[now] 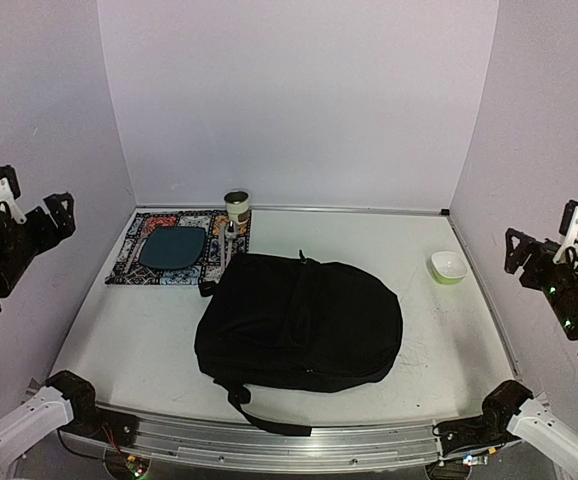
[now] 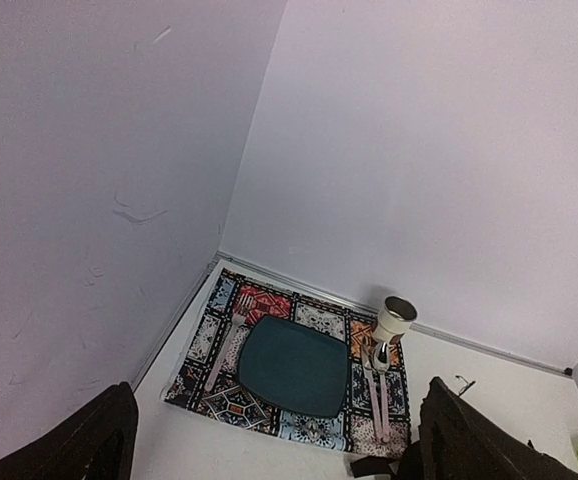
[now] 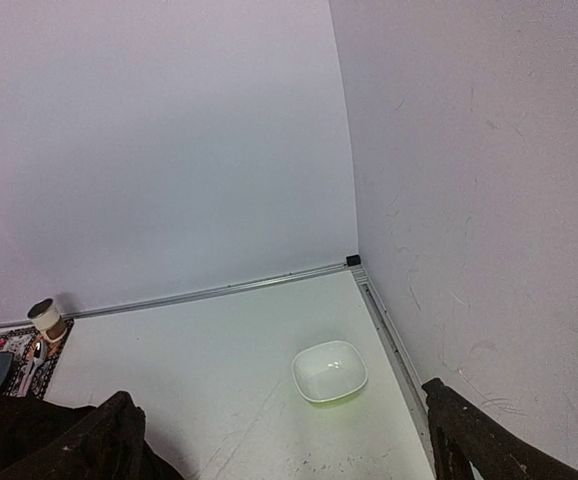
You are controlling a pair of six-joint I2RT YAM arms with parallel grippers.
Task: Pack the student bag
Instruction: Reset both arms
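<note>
Black fabric, floppy and lying flat: we count one student bag point(image 1: 299, 320), in the middle of the table point(image 1: 129, 340) toward its near edge, with one strap trailing to the front rail. In the far left corner lies one patterned placemat point(image 1: 129, 262). On it we count one dark teal plate point(image 1: 172, 247), one fork point(image 2: 227, 340) left of the plate and one spoon point(image 2: 379, 355) right of it. One cup point(image 1: 237, 208) stands at the mat's far right corner. One white bowl point(image 1: 449, 266) with a green underside sits near the right edge, well apart from the bag.

We see two grippers, both spread wide with nothing between their fingers. The left gripper point(image 1: 37, 205) hangs raised by the left wall, with the bag below and to its right. The right gripper point(image 1: 544, 235) hangs raised by the right wall, with the bag below and to its left. The bag lies between them, well apart from both.
</note>
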